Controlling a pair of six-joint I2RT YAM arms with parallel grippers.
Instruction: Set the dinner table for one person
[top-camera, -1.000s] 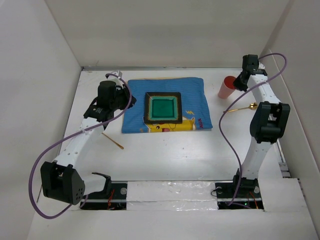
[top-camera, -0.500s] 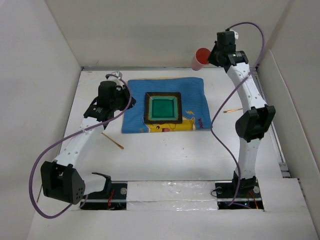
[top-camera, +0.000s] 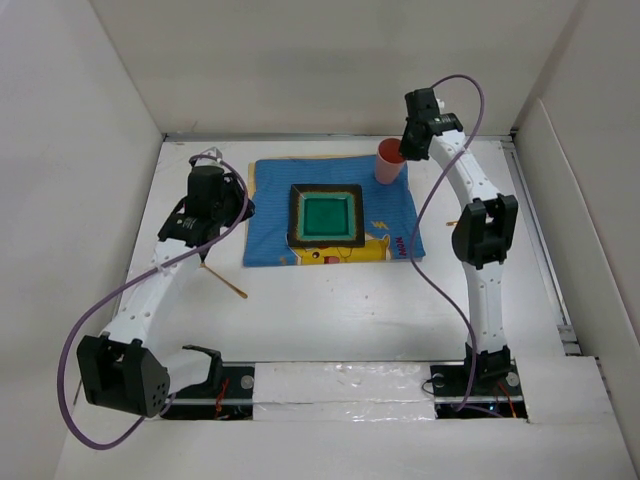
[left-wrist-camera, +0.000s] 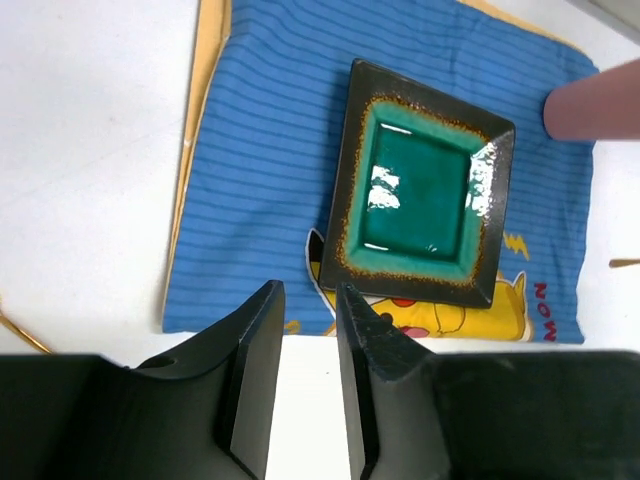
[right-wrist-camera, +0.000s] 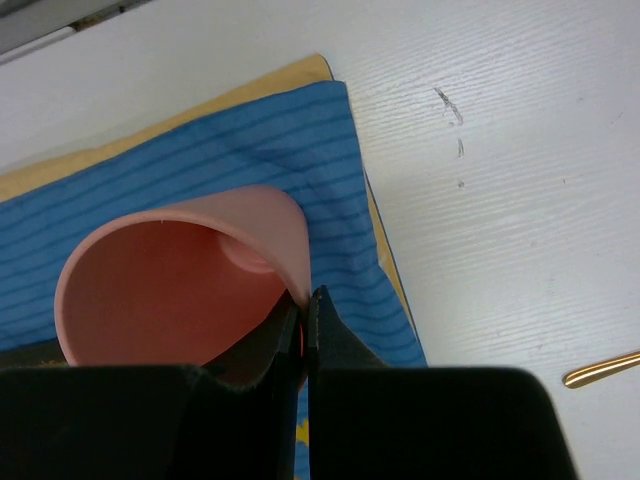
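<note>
Plate (top-camera: 326, 215) ctr on mat (top-camera: 270, 215), cup (top-camera: 389, 165) nr corner.

Through my left wrist camera I can read just one bit of print: the red letters "MON" (left-wrist-camera: 541, 306) on the blue mat (left-wrist-camera: 260, 150), just past a corner of the green plate (left-wrist-camera: 420, 190) (they run sideways, and whether more letters follow I cannot tell). A yellow lightning-bolt sign (left-wrist-camera: 515, 243) sits beside that same corner.

One mat (top-camera: 270, 215), plate (top-camera: 326, 214), cup (top-camera: 389, 163), two utensils (top-camera: 226, 283) (right-wrist-camera: 600, 370)
</note>
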